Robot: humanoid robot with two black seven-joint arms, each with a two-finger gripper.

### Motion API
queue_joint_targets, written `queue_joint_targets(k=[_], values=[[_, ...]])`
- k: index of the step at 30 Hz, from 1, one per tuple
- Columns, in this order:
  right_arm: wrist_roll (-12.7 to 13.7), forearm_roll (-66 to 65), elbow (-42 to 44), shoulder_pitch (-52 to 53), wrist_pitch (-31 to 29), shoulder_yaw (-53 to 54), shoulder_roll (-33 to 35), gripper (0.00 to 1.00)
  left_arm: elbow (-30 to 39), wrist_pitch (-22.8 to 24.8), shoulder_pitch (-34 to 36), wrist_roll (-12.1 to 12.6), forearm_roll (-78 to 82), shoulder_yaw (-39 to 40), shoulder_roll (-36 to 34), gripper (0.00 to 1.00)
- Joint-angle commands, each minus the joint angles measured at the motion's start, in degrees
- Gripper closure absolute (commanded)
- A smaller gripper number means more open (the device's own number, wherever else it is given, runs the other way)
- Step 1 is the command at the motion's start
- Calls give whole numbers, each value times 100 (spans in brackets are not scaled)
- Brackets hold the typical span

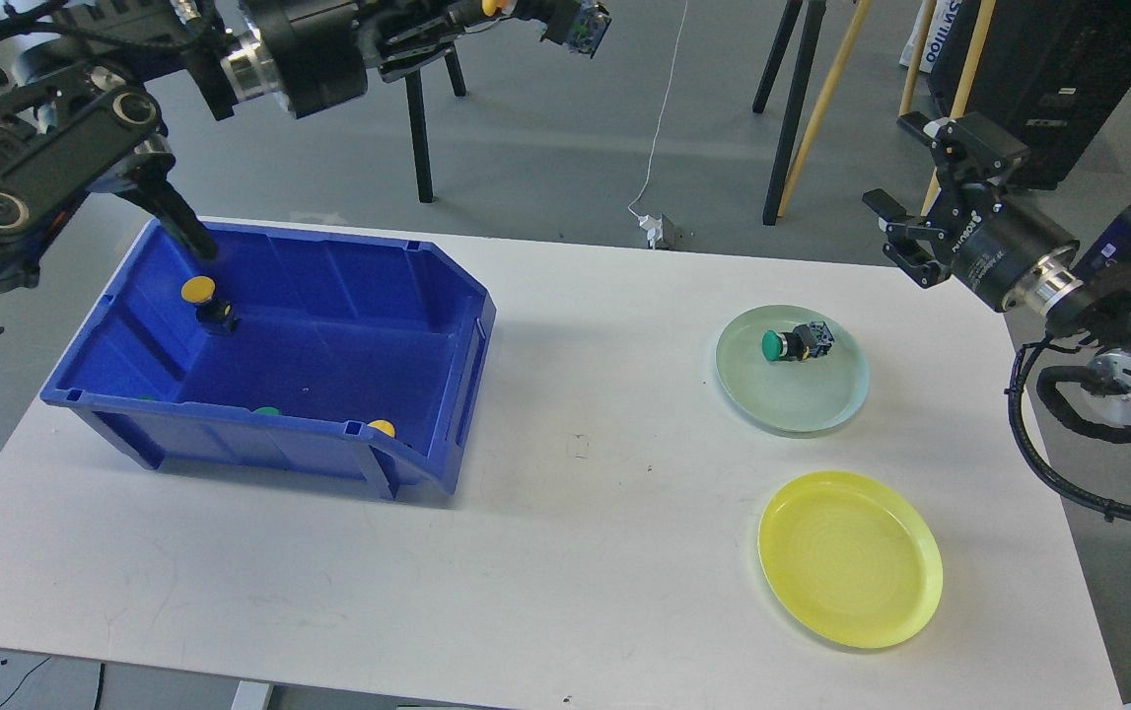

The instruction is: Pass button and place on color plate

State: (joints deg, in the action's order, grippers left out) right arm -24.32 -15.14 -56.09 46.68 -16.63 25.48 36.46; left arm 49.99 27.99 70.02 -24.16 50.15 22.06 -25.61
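My left gripper [535,12] is high at the top of the view, above the table's far edge, shut on a yellow button [573,22] whose yellow cap shows between the fingers. My right gripper [905,212] is open and empty, raised above the table's far right, facing left. The blue bin [328,444] on the left holds a yellow button [202,296], another yellow button [381,428] and a green cap [265,411]. The pale green plate [826,404] holds a green button [794,342]. The yellow plate [849,557] at the front right is empty.
Tripod legs [417,118] and wooden poles [826,99] stand on the floor beyond the table. A black cabinet [1048,79] stands at the back right. White table surface [585,513] lies between bin and plates.
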Motion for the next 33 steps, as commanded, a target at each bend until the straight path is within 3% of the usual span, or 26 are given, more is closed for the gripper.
queue_joint_targets(k=[1, 9, 33], values=[[59, 2, -191, 174, 133, 36, -112, 14, -524, 1, 3, 8, -49, 44, 696, 79], [147, 11, -745, 298, 239, 344, -130, 14, -1500, 1, -6, -44, -84, 88, 1663, 79], [156, 20, -1114, 298, 213, 537, -429, 6, -1545, 1, 205, -27, -480, 105, 2024, 79]])
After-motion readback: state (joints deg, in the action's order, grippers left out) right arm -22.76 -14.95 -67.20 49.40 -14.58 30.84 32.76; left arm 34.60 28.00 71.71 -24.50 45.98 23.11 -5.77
